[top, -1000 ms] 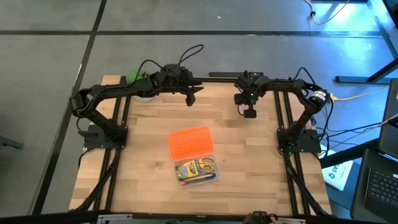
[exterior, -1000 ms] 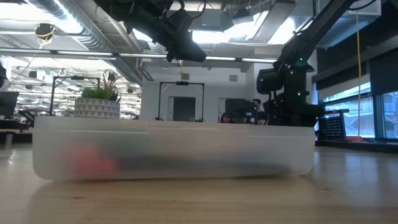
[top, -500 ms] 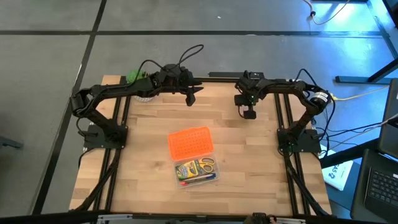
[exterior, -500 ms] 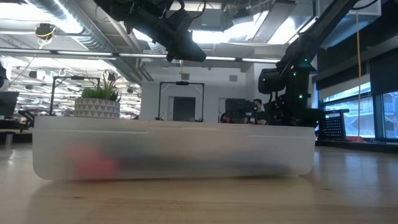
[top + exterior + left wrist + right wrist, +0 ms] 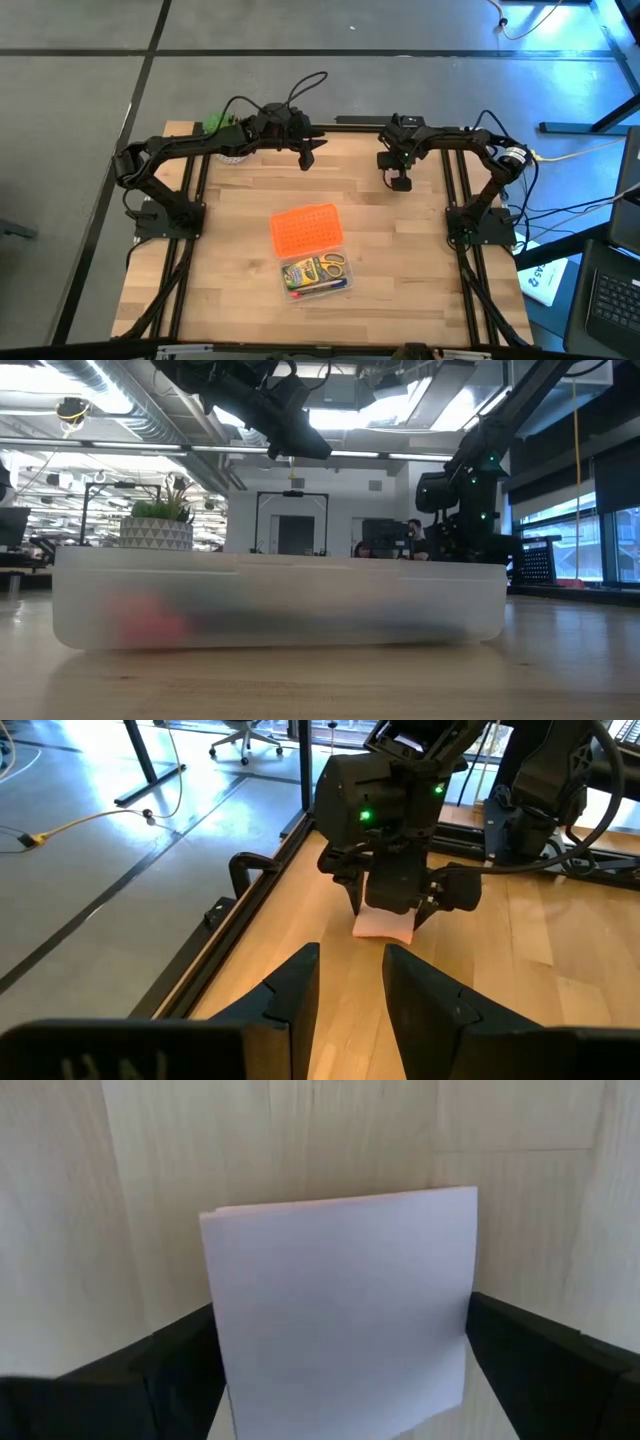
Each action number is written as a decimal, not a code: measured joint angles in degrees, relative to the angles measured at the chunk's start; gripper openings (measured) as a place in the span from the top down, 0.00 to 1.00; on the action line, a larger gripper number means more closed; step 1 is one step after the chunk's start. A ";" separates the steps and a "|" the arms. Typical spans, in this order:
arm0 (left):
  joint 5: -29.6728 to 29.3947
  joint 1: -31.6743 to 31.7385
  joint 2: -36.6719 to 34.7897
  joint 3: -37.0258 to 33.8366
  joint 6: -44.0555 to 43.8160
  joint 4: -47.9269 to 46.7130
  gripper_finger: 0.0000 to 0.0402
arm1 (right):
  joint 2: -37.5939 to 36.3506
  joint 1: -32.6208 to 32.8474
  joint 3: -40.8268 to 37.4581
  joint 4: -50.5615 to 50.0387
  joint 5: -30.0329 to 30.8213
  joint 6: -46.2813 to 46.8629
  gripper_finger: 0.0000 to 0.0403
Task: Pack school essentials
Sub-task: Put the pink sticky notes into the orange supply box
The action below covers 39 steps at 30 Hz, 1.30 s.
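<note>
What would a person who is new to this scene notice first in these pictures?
First, the orange perforated lid at the middle of the table, lying against the clear case, which holds yellow-handled scissors and a crayon box. Next, the right hand at the far side, its fingers on either side of a pink note pad, while the left hand waits nearby.

Potted plant (image 5: 222,128), far-left table (image 5: 240,290) corner.
</note>
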 joint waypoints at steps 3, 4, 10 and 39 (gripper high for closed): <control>0.00 0.00 0.00 0.00 0.00 0.01 0.74 | 0.00 0.00 0.00 0.00 0.02 0.03 0.06; 0.00 0.00 0.00 0.00 0.00 -0.01 0.74 | 0.00 0.02 0.00 0.00 0.04 0.05 0.06; 0.00 0.00 0.00 0.00 0.00 0.01 0.74 | 0.02 0.04 -0.02 -0.01 0.09 0.09 0.06; 0.00 0.00 -0.01 0.00 0.00 0.00 0.74 | -2.93 5.05 10.27 -7.63 -0.33 3.42 0.23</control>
